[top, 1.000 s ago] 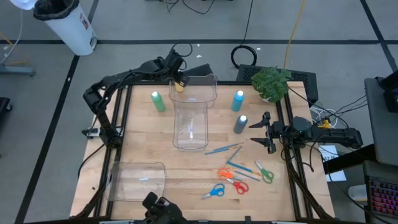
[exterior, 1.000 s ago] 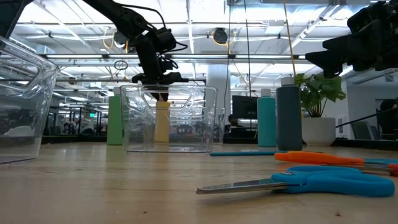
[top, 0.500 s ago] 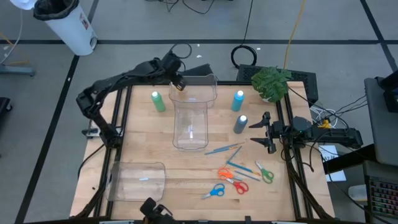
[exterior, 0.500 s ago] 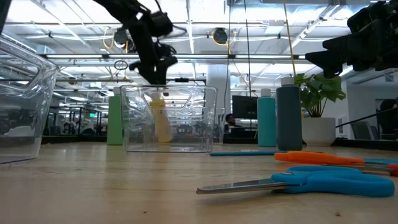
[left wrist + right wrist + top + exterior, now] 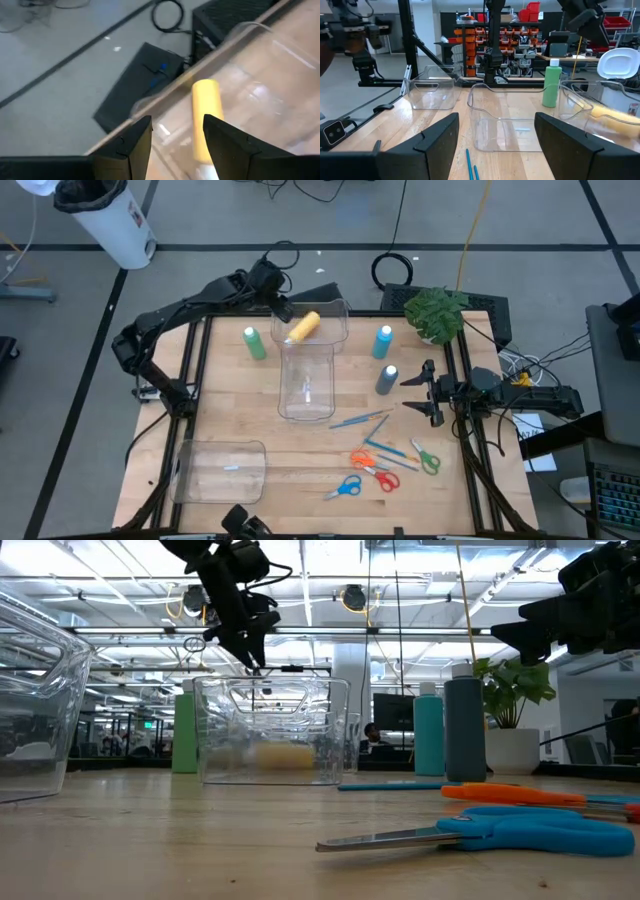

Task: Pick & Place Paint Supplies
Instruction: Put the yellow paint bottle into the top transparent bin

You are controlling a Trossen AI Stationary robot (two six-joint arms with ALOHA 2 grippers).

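Wooden tabletop (image 5: 230, 395): yellow white-capped paint bottle (image 5: 303, 327) lying inside clear plastic bin (image 5: 306, 395), far end. Left gripper (image 5: 270, 288) above bin's far rim, fingers parted, empty. Right gripper (image 5: 432, 393) beside bin, spread wide, empty.

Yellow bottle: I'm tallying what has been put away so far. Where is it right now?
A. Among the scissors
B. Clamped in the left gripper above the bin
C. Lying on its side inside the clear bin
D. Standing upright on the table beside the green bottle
C: the yellow bottle lies on its side inside the clear bin, and the left gripper is open above the bin's far end.
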